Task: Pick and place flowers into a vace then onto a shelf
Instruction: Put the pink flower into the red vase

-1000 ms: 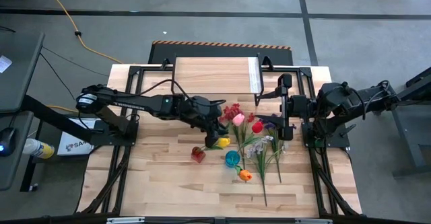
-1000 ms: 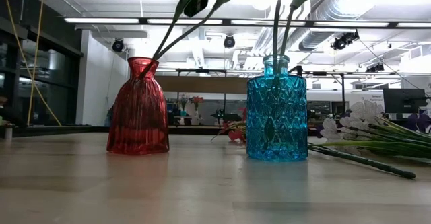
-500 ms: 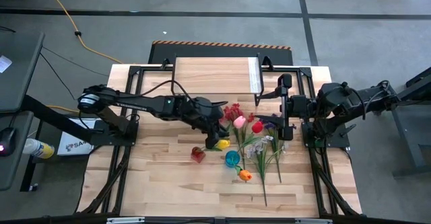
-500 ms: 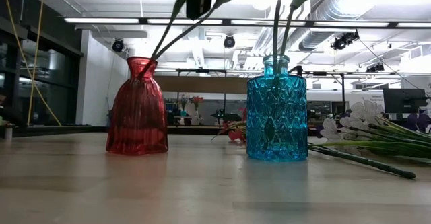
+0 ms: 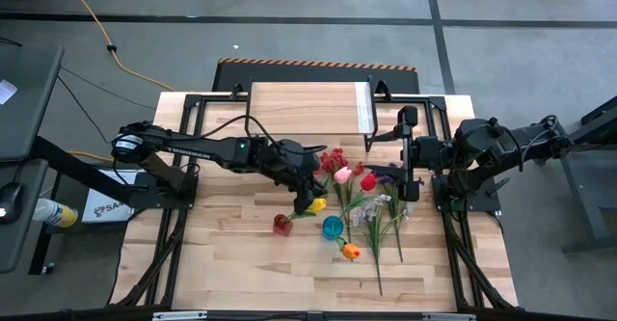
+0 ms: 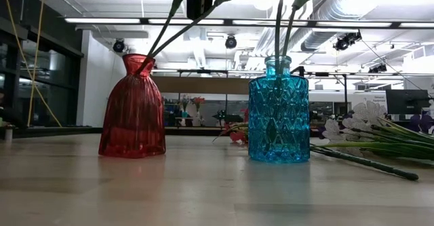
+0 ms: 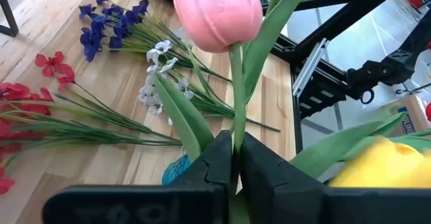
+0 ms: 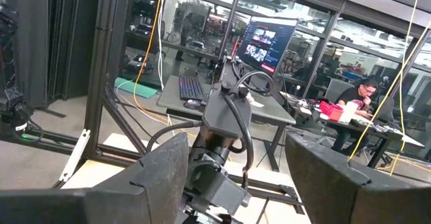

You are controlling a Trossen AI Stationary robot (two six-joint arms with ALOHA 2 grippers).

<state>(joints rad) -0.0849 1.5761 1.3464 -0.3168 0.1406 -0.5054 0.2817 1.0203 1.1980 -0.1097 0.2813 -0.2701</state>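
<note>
My left gripper [image 5: 314, 184] is shut on a pink tulip [image 7: 215, 12] above the table's middle, just beyond the two vases. A red vase [image 6: 132, 110] leans a little, with a green stem rising out of its mouth. The yellow tulip [image 5: 319, 205] shows between vase and gripper. The blue vase [image 6: 278, 114] stands upright with stems in it, an orange tulip [image 5: 351, 251] beside it. The shelf [image 5: 308, 109] stands at the far edge. My right gripper [image 8: 236, 150] hangs open and level at the table's right, with nothing between its fingers. My left gripper pinches the pink tulip's stem [image 7: 236, 126] between its two fingers, a short way below the head. The fingers slant down from the table's left and lie across the stem. The head stands above the fingers; the gripper hides the stem's lower part.
Loose flowers lie on the table right of the vases: a red cluster [image 5: 333, 159], a purple spray [image 5: 386, 178] and whitish sprays [image 5: 371, 210]. Black frame rails run along both sides of the table.
The red vase has slid a little toward the table's near-left and now leans, with its mouth tipped right. Both arms stay about where they were.
</note>
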